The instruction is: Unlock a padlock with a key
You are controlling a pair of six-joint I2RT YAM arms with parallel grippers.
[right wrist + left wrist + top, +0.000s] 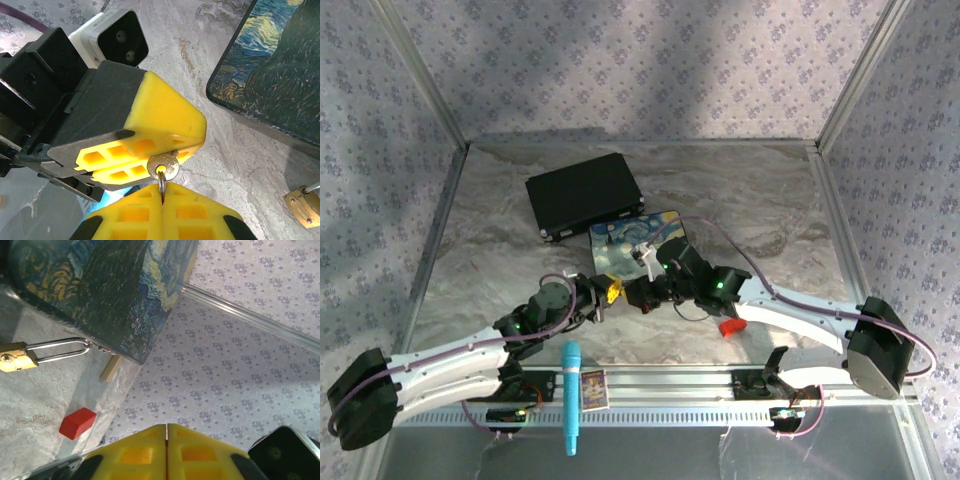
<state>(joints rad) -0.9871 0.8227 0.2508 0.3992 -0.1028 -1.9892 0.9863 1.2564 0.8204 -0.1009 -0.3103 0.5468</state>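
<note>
Passing the key between claws looks like the step in hand. The left gripper is pressed together on its blade, and the right gripper pinches the ring through its head. The padlock lies mid-tabletop against the painted box, its shackle apparently hooked to the box. One claw should release only once the other grips squarely, leaving the blade bare and straight.

Marble-patterned table. Black case toward far edge, left of centre. Painted box mid-table, just beside case. Padlock flat on the table beside box. Tan block near box corner. Red block toward near edge.
</note>
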